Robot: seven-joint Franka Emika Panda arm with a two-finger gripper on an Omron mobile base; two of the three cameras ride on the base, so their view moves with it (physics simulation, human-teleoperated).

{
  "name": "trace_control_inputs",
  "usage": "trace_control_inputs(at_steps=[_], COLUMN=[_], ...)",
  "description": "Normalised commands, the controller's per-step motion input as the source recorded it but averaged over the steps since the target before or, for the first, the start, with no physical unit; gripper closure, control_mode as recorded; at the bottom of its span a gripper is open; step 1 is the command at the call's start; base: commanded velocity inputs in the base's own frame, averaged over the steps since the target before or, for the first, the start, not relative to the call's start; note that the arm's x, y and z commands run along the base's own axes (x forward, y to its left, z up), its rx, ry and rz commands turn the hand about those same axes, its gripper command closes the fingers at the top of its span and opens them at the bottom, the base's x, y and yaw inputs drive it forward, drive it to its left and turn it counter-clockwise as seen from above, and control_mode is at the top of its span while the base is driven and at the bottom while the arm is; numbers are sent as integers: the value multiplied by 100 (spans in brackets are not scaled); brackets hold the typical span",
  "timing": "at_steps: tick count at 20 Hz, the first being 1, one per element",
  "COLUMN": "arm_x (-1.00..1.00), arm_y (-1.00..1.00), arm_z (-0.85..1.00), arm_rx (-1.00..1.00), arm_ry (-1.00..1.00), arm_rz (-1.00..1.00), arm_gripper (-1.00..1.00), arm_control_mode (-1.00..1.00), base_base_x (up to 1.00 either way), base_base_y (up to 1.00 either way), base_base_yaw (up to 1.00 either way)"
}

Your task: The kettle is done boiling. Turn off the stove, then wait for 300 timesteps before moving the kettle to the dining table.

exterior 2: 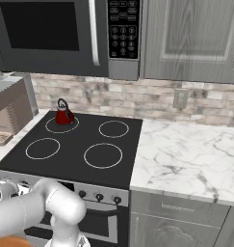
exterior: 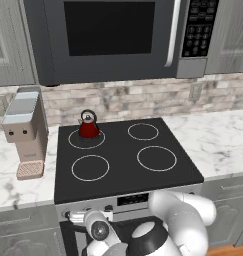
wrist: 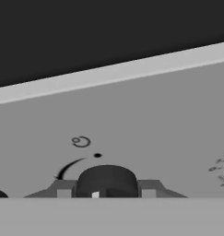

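We see the red kettle (exterior: 88,126) standing on the back left burner of the stove (exterior: 123,165). Our claw (wrist: 106,193) is at a dark knob (wrist: 106,182) on the silver front panel, fingers on both sides, seemingly gripping it.

Glossy red kettle (exterior: 88,128) on smooth black glass stove (exterior: 124,161) — veined marble counter (exterior: 223,142) (polished), rough brick backsplash (exterior: 143,99).

1. A home kitchen: a black glass-top stove (exterior: 124,155) with four ringed burners sits between marble worktop (exterior 2: 186,159) runs.
2. A microwave (exterior: 113,35) hangs above, flanked by grey cabinets (exterior 2: 190,38).
3. A brick backsplash (exterior: 143,100) and a coffee machine (exterior: 25,130) complete it.
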Motion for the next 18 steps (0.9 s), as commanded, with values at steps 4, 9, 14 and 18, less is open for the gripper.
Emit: trace_control_inputs(at_steps=[4, 9, 14, 18], arm_x=[-3, -4, -3, -5], arm_y=[0, 0, 0, -1], arm_z=[-2, -3, -5, -2], arm_rx=[13, 14, 17, 19], arm_ry=[1, 1, 3, 2], arm_rz=[-3, -3, -4, -4], arm_gripper=[100, 100, 100, 100], arm_control_mode=[-100, -100, -100, -100], base_base_x=[0, 0, 0, 0], base_base_y=[0, 0, 0, 0], base_base_yaw=[0, 0, 0, 0])
